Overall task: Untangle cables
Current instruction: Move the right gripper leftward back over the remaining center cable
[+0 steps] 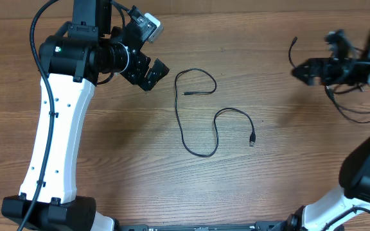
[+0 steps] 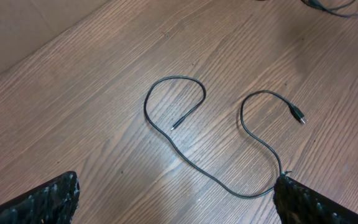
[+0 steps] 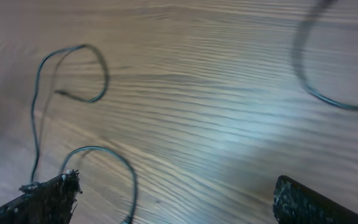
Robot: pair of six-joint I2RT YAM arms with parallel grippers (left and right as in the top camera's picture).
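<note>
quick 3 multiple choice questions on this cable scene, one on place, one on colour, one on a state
1. Where does the loose cable lie?
A. draped over the left arm
B. flat on the table between the two arms
C. hanging off the table edge

2. What colour is that cable?
A. white
B. red
C. black

3. How is the left gripper?
A. open and empty
B. shut on the cable
C. shut on nothing

Answers:
1 B: the cable lies in an S-shaped curve on the bare wooden table, apart from both arms.
2 C: it shows as a thin black line against the brown wood.
3 A: the left gripper has its fingers spread wide, with nothing between them.
</note>
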